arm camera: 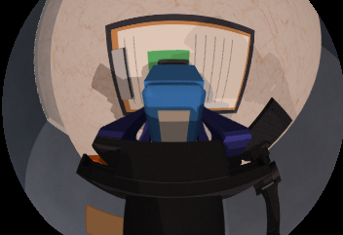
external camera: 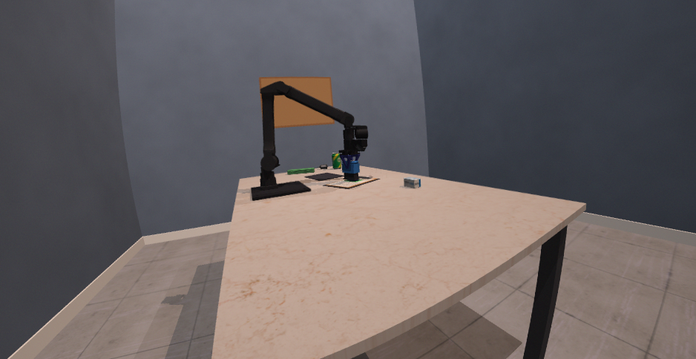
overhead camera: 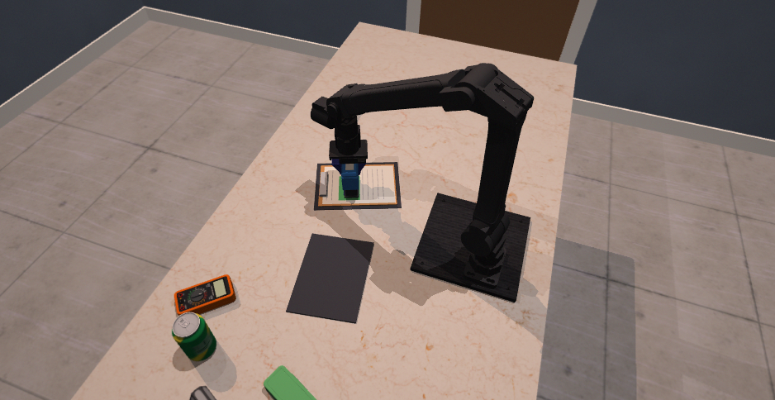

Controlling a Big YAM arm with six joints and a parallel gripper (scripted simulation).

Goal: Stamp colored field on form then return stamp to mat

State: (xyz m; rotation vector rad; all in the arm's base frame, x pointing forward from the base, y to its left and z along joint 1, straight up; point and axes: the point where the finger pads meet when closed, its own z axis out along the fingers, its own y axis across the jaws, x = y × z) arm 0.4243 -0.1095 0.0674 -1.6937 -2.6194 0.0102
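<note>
The blue stamp [overhead camera: 349, 179] stands upright on the green field [overhead camera: 343, 192] of the form [overhead camera: 360, 185], which lies on an orange clipboard. My gripper [overhead camera: 349, 166] is shut on the stamp from above, arm pointing straight down. In the wrist view the stamp [arm camera: 171, 102] sits between my fingers and covers most of the green field [arm camera: 168, 58]. In the exterior view the stamp [external camera: 349, 166] has its dark base on the form [external camera: 351, 182]. The dark mat [overhead camera: 330, 276] lies on the table nearer the front, with nothing on it.
An orange multimeter [overhead camera: 205, 292], a green can [overhead camera: 193, 335] and a green flat object [overhead camera: 287, 383] lie near the table's front. The arm's black base plate [overhead camera: 472, 245] is to the right. A small grey box [external camera: 412, 182] lies further along the table.
</note>
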